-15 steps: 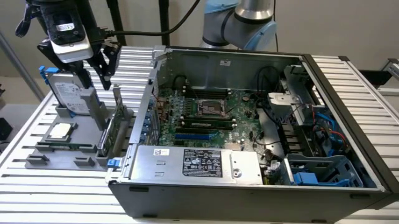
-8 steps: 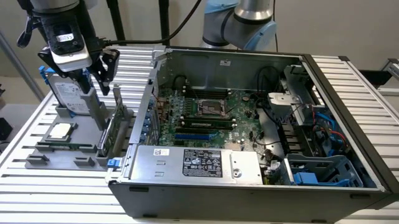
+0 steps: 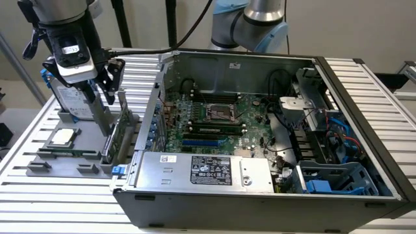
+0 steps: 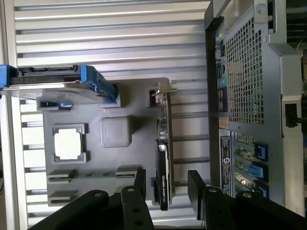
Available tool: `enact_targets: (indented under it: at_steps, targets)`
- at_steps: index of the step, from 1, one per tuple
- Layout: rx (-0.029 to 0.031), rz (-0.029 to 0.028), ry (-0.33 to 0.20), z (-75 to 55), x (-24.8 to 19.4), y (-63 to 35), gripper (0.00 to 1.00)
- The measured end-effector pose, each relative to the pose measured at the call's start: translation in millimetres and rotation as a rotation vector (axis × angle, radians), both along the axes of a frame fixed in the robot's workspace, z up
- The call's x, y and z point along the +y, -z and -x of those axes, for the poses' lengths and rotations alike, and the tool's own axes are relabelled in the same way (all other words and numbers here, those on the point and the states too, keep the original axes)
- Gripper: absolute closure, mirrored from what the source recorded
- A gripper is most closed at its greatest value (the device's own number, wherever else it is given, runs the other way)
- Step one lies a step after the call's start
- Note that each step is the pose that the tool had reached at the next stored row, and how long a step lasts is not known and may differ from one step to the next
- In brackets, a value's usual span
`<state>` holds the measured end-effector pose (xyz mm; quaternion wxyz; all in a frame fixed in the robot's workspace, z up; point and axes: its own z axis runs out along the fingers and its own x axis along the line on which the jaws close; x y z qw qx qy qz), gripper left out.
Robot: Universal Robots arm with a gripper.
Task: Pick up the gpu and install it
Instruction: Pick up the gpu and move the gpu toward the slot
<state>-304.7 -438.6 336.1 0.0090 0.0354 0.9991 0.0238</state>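
Exterior view and wrist view, grasping stage of the pick-up. The claw [image 3: 107,107] hangs low over a grey holder [image 3: 65,158] set on the slatted tabletop [image 3: 58,195], toward the tabletop's edge at the exterior view's left and just beside the open computer case [image 3: 364,97]. The gpu [image 3: 121,139] is kept standing on its long edge in a slot of the holder, on the side nearest the case, so that both flat faces are offered to a grasp from above. In the wrist view the gpu [image 4: 163,143] is presented edge-on, and the claw [image 4: 168,189] is held apart with one black finger [image 4: 140,184] on each side of it. A gap is visible at either finger, so the gpu is judged to be straddled but not yet clamped. A small square chip [image 4: 68,143] and a blue-framed hard drive [image 4: 53,88] are parked in other seats of the same holder, the drive close to the claw. The case is laid with its side open and the motherboard [image 3: 221,117] exposed, which makes its slots reachable from above.
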Motion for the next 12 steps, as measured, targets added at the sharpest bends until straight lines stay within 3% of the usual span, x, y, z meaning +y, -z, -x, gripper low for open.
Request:
enact_targets:
  at_steps: [12]
  targets:
    - [0.0000, 0.0000, -0.001, 0.3, 0.0, 21.8, 0.00]
